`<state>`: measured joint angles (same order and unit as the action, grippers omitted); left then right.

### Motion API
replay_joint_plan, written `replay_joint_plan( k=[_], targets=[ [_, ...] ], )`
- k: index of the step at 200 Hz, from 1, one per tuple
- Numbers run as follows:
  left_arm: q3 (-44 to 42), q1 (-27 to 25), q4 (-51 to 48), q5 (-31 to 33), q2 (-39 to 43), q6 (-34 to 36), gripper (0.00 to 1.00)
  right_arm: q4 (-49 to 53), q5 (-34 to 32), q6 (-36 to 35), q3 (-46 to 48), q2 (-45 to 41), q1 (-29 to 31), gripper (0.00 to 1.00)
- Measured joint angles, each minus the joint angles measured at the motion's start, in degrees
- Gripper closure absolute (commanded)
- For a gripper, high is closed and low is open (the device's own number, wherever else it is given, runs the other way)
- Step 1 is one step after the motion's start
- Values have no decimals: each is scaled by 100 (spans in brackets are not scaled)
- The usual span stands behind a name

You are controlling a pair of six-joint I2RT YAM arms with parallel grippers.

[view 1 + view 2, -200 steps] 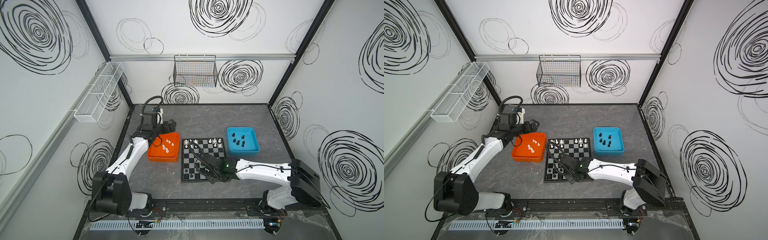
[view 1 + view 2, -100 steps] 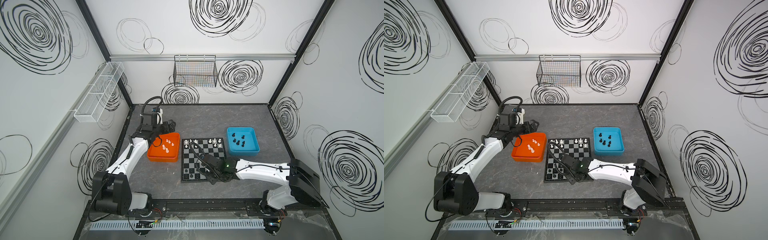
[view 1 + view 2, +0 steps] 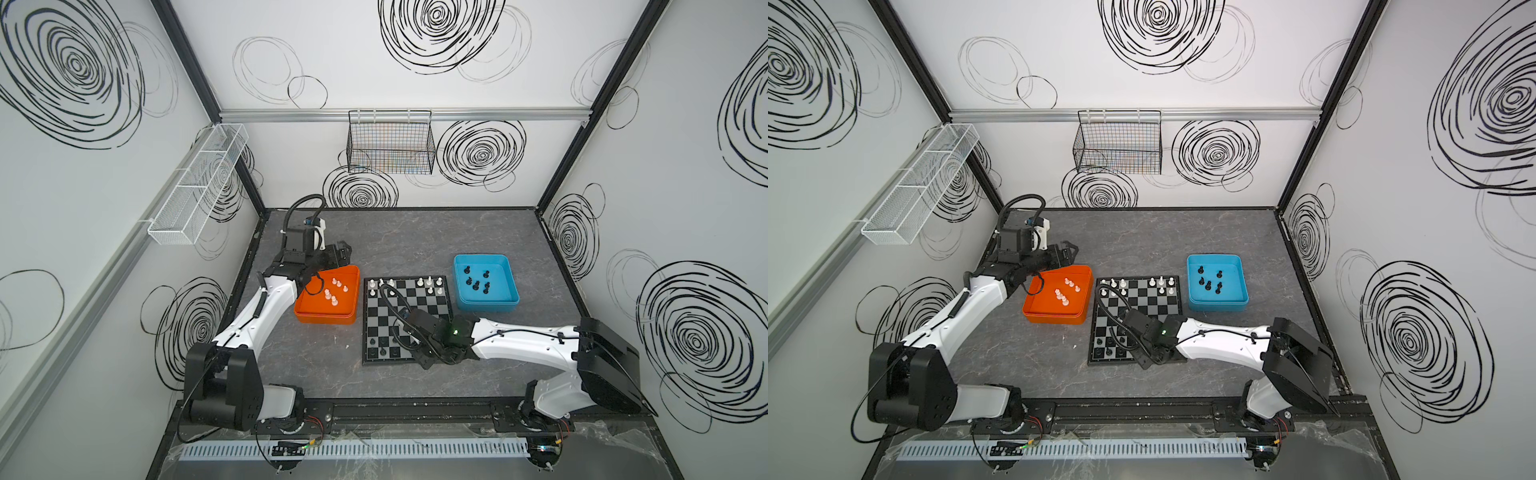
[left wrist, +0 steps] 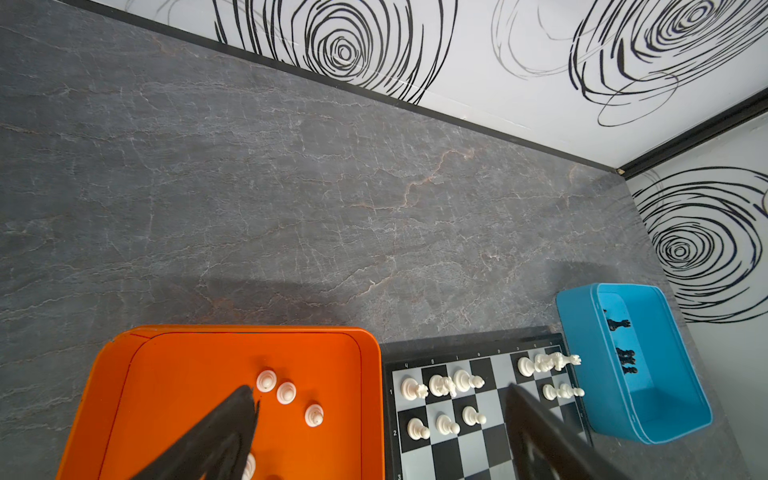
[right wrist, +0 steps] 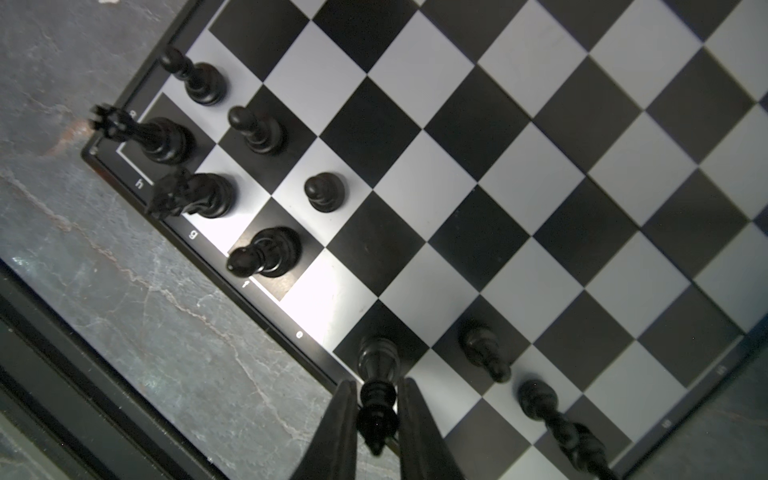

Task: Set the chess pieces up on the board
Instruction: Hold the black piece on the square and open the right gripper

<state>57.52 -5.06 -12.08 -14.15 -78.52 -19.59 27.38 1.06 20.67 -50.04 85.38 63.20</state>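
In both top views the board (image 3: 376, 320) lies mid-way across the grey surface (image 3: 415, 241), with the orange tray (image 3: 324, 319) just to its left and the blue tray (image 3: 487, 306) just to its right. White pieces (image 3: 429, 280) stand on the board's two far rows and more sit in the orange tray. Black pieces (image 3: 382, 353) stand at its near left corner and more sit in the blue tray. The left arm (image 3: 270, 307) reaches to the far right corner of the orange tray, its left jaws hanging above that corner. The right arm (image 3: 519, 345) stretches in low from the right, with its wrist over the board's near edge. From the left wrist, the two fingers (image 4: 224, 436) stand spread wide and free, one over the orange tray (image 4: 370, 374) and one over the board (image 4: 457, 457). From the right wrist, the right jaws are clenched on the head of a tall black piece (image 5: 376, 365), with a finger (image 5: 338, 432) tight against each side. Its base stands on a dark square in the board's near row, and other black pieces stand apart from it on both sides.
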Motion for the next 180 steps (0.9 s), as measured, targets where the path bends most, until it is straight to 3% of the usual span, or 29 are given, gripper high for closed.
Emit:
replay_joint_plan(
  k=[180],
  targets=[
    [-13,0,11,-4,0,-42,4,-103,-111,70,48,-22,-4,79]
  ],
)
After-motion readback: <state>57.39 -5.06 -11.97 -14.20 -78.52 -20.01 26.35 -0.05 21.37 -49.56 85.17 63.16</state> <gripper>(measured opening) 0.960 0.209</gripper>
